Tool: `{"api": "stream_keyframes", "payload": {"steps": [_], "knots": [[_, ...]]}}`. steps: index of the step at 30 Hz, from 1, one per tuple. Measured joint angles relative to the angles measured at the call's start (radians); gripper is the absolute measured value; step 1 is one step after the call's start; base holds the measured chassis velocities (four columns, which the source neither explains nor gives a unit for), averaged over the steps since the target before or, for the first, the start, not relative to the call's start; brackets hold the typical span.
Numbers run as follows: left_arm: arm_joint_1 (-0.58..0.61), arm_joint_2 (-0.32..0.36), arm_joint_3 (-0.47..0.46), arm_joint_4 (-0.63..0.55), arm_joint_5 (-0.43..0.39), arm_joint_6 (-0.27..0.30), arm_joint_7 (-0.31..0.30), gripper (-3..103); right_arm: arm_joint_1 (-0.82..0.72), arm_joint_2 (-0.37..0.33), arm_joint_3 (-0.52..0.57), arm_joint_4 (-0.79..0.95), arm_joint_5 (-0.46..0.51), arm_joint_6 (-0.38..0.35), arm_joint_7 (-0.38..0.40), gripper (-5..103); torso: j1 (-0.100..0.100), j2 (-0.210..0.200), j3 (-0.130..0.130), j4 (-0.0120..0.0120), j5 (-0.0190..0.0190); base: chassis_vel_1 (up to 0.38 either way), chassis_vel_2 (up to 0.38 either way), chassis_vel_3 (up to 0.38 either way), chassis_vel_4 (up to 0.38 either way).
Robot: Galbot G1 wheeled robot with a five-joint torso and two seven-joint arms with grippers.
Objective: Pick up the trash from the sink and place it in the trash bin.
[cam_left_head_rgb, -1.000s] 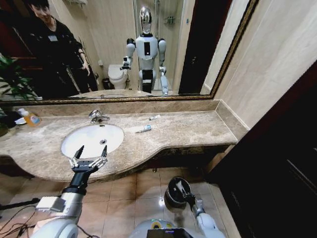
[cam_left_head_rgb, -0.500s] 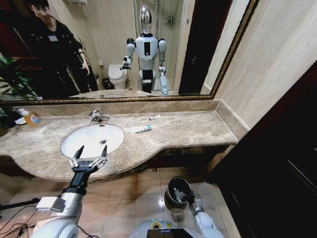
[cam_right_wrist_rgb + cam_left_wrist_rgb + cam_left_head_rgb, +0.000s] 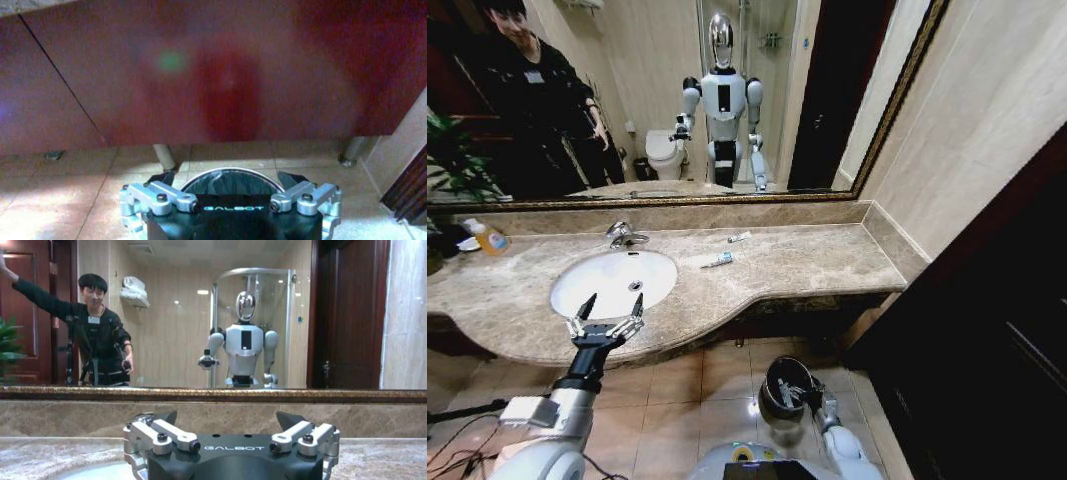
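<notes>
1. My left gripper (image 3: 611, 305) hovers with fingers spread, empty, at the front rim of the wide oval white sink (image 3: 613, 281).
2. My right gripper (image 3: 805, 393), also spread, hangs over the round black trash bin (image 3: 779, 378), on the floor below the sink's counter.
3. Two small white tubes (image 3: 718, 259) lie on the counter, right of the sink.

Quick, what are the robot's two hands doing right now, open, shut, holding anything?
Left tool: open, empty, at the front edge of the sink.
Right tool: open, empty, low over the trash bin.
</notes>
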Motion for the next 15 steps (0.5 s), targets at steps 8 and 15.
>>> {"api": "stream_keyframes", "payload": {"steps": [8, 15], "knots": [[0.000, 0.000, 0.000, 0.000, 0.000, 0.000, 0.000, 100, -0.115, -0.015, -0.012, 0.267, 0.018, -0.089, 0.028, 100, 0.000, 0.000, 0.000, 0.0000, 0.0003, 0.000, 0.000, 0.000, 0.000], [0.000, 0.000, 0.000, 0.000, 0.000, 0.000, 0.000, 100, -0.223, -0.086, -0.021, 0.470, 0.049, -0.034, 0.010, 100, 0.000, 0.000, 0.000, 0.0000, 0.0003, 0.000, 0.000, 0.000, 0.000]]}}
